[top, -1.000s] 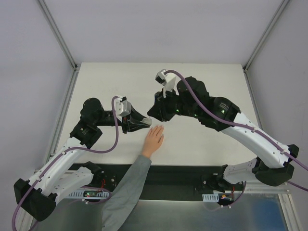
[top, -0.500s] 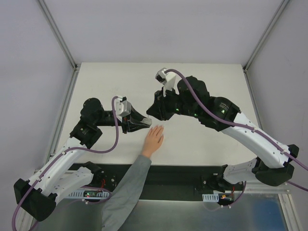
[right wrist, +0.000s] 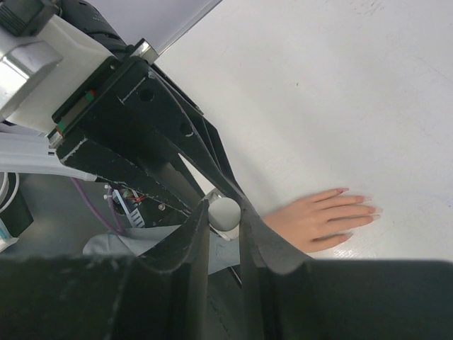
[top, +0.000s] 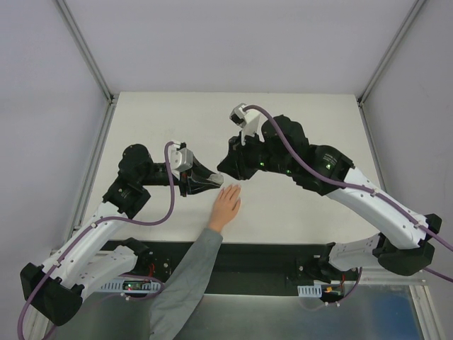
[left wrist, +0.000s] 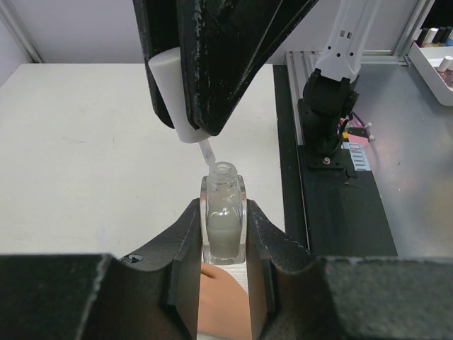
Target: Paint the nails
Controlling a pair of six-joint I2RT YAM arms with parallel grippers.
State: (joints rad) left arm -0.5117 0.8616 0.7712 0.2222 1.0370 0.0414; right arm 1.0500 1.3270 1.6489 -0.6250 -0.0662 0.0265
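A pale hand point(top: 226, 205) with a grey sleeve point(top: 187, 276) lies flat on the white table, fingers pointing away. Its pinkish nails point(right wrist: 369, 200) show in the right wrist view. My left gripper point(top: 216, 179) is shut on a small translucent bottle point(left wrist: 224, 219) of whitish polish, held upright high above the fingers. My right gripper point(top: 228, 170) is shut on the white brush cap point(right wrist: 225, 212). In the left wrist view the cap point(left wrist: 175, 99) is tilted, and its brush stem point(left wrist: 207, 152) reaches the bottle's open mouth.
The right arm's base point(left wrist: 327, 106) stands on the black strip point(top: 283, 258) along the table's near edge. A white tray point(left wrist: 435, 60) with small bottles sits at the far right of the left wrist view. Metal frame posts point(top: 85, 49) flank the table.
My right arm has shifted very slightly to the right. The left gripper, the bottle and the hand have not moved.
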